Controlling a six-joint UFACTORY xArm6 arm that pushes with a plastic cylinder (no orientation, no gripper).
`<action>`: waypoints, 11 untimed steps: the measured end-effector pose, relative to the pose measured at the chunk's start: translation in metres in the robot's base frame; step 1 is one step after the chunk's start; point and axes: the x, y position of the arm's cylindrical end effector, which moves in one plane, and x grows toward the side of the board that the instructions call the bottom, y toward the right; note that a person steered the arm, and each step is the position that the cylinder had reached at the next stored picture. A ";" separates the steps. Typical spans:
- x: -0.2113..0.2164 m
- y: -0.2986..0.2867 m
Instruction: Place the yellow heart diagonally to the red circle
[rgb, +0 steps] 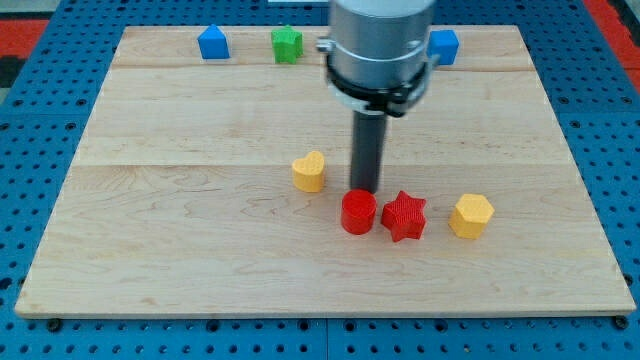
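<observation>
The yellow heart (309, 171) lies on the wooden board (180, 230) near the middle. The red circle (358, 211) sits below and to the right of it, a short gap apart. My tip (364, 190) is the lower end of the dark rod; it stands just above the red circle's top edge and to the right of the yellow heart. The tip's very end is partly hidden behind the red circle. I cannot tell whether it touches the circle.
A red star (404, 216) sits right beside the red circle, and a yellow hexagon (471, 215) further right. Along the top edge are a blue block (212, 43), a green star (287, 44) and a blue cube (443, 46). The arm's grey body (380, 45) hides part of the top.
</observation>
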 end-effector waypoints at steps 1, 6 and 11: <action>0.008 -0.005; -0.035 -0.073; -0.034 -0.178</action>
